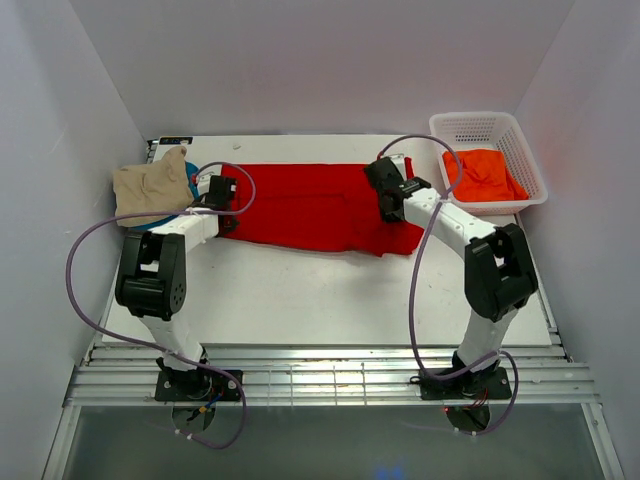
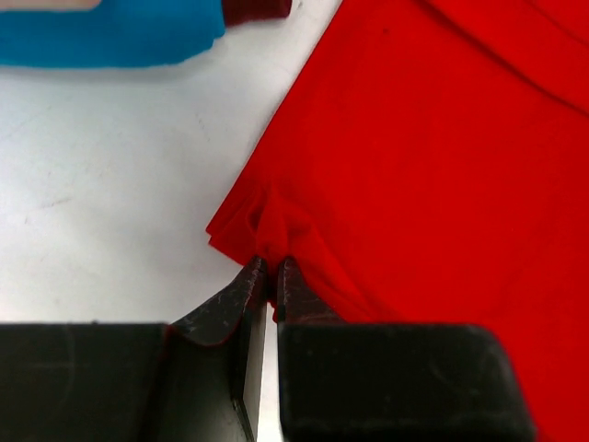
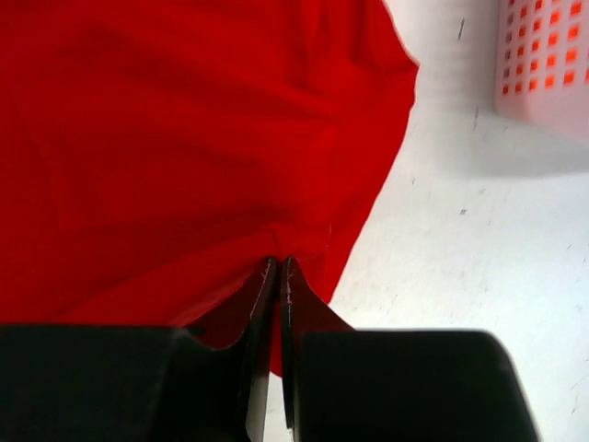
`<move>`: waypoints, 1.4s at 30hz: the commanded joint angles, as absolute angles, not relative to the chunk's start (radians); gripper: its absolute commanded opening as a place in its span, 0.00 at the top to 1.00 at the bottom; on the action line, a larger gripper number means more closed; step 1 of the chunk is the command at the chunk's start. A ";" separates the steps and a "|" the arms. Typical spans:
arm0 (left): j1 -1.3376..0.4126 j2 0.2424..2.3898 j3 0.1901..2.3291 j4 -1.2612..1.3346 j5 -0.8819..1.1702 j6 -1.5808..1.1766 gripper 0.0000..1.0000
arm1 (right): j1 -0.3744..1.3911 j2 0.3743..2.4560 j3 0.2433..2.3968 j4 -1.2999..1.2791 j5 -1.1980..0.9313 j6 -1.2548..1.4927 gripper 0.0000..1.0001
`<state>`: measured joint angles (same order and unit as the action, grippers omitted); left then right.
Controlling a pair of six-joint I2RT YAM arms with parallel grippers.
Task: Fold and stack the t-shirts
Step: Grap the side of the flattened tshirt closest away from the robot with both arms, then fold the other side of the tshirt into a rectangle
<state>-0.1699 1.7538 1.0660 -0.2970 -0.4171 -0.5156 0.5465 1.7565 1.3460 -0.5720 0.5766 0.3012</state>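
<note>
T-shirt in bright red is spread out, partly lifted off your desk, just left of the white basket. Your right end effector pinches its edge nearest the basket; your left end effector pinches the edge farthest from it.

spread t-shirt is partly lifted off table, stretching btwn the two sets of fingers. its left corner sits btwn left gripper fingertips, rest of it ahead & right of them. stack of t-shirts lies ahead-left of those fingers, bare table btwn it & spread t-shirt. right gripper fingertips have its right edge btwn them, cloth ahead & left. basket sits ahead-right of them, w/ another t-shirt in it.
</note>
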 commanded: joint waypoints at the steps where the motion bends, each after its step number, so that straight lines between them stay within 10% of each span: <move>1: -0.153 1.784 1.135 -0.279 -0.391 -0.491 0.85 | 0.494 1.831 1.484 -0.558 0.540 0.189 0.92; 24: -0.106 2.011 1.485 -0.356 -0.307 -0.442 0.85 | 0.371 2.232 2.080 -0.672 0.433 0.046 0.92; 42: -0.072 2.060 1.523 -0.347 -0.307 -0.445 0.86 | 0.336 2.283 2.114 -0.650 0.448 0.048 0.92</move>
